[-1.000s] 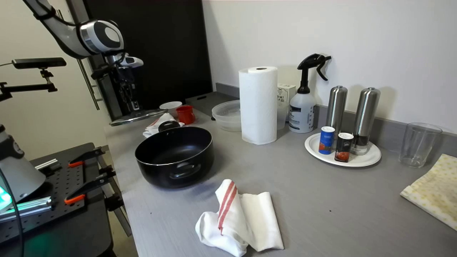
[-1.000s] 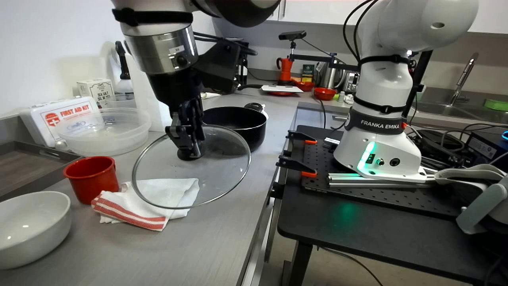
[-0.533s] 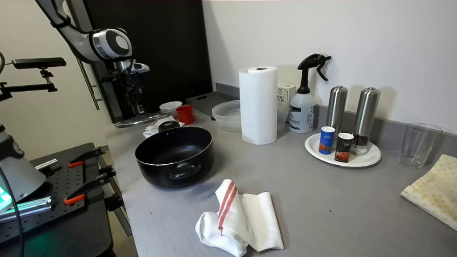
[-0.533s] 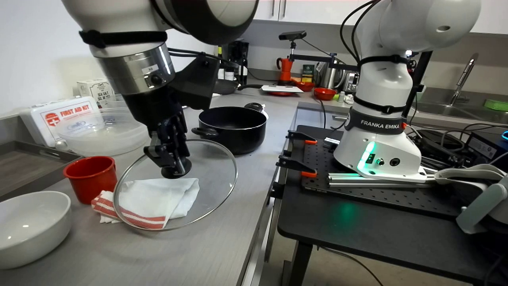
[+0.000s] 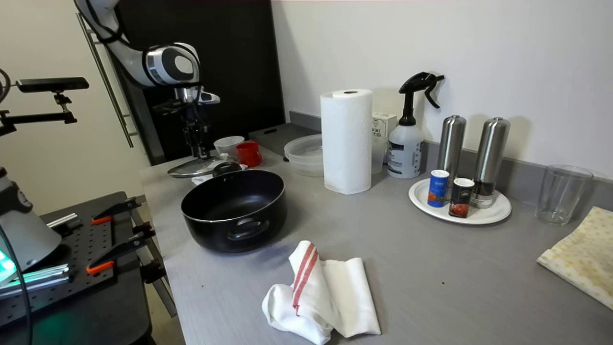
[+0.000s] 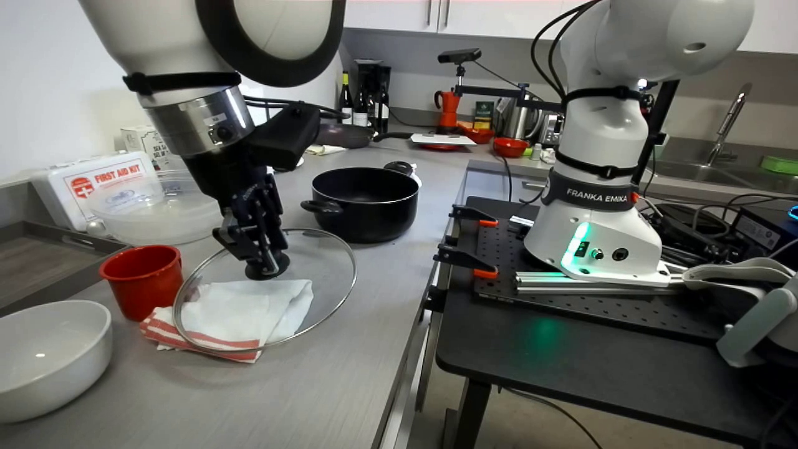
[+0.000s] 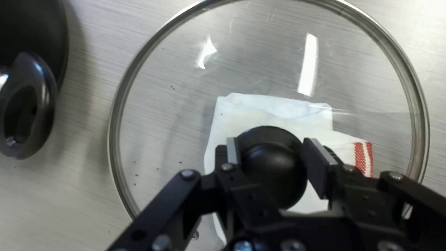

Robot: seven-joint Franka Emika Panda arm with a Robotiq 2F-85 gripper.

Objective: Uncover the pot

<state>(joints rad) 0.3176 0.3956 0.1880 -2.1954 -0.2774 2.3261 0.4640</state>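
Note:
The black pot (image 5: 210,235) stands uncovered on the counter, its dark inside showing; it is also in an exterior view (image 6: 374,221) and at the left of the wrist view (image 7: 28,28). Its glass lid (image 6: 318,262) is beside it, low over a folded white towel with red stripes (image 6: 162,332); I cannot tell whether it rests fully. My gripper (image 7: 271,148) has its fingers on both sides of the lid's black knob (image 7: 275,170), shut on it. In an exterior view the gripper (image 5: 201,152) points down at the lid (image 5: 184,168).
A red mug (image 6: 140,280) and a white bowl (image 6: 56,362) stand close to the lid. A clear plastic container (image 6: 162,215) is behind. A paper towel roll (image 5: 347,143) stands behind the pot. Another striped towel (image 5: 321,297) lies in front of the pot.
My arm has carried the lid away from the pot and down over the folded towel. In the last half second it has shifted slightly and come lower. The pot has not moved.

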